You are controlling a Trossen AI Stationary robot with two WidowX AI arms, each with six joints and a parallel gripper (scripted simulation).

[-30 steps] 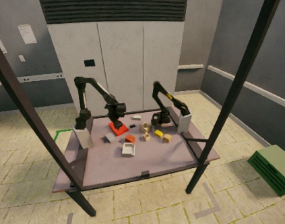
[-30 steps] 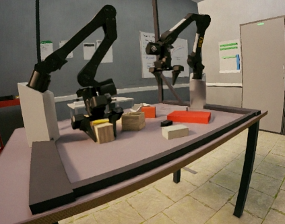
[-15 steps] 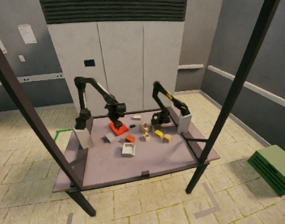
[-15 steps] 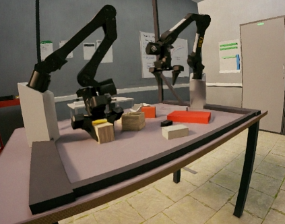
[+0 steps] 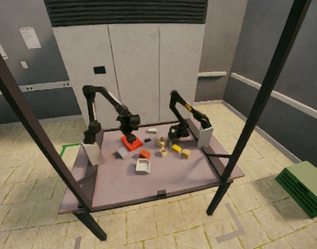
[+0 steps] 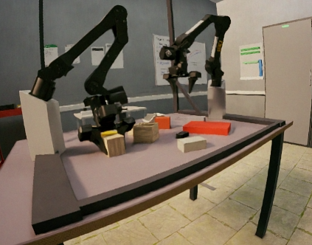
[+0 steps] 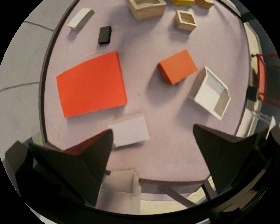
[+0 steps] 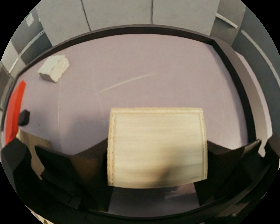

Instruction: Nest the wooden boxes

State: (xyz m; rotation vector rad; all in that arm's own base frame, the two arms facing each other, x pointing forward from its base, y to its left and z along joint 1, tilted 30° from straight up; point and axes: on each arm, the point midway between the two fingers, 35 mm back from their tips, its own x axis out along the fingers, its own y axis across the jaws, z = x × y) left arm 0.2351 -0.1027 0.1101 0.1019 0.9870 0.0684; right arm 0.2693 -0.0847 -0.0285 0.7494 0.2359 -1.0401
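Observation:
My right gripper (image 6: 116,139) (image 8: 153,135) is shut on a wooden box (image 6: 115,145) (image 8: 157,140), low at the table; a plain closed face of the box is up. In the top view the arm hides this box. The largest-looking wooden box (image 5: 162,142) (image 6: 146,133) (image 7: 147,10) stands open side up beside it. A small wooden box (image 5: 163,153) (image 7: 185,21) stands near that one, with its opening visible. A wooden block or box (image 5: 186,154) (image 7: 205,4) sits farther out; no opening shows. My left gripper (image 6: 182,85) (image 7: 154,131) is open and empty, high above the table.
A red slab (image 5: 134,143) (image 6: 206,128) (image 7: 93,85), an orange block (image 5: 145,154) (image 7: 177,67), a yellow block (image 5: 176,148), a grey block (image 5: 123,153) (image 7: 131,131), a white tray (image 5: 143,167) (image 7: 206,97), a white block (image 6: 192,145) (image 8: 54,68) and a black piece (image 6: 182,134) (image 7: 105,35) lie around.

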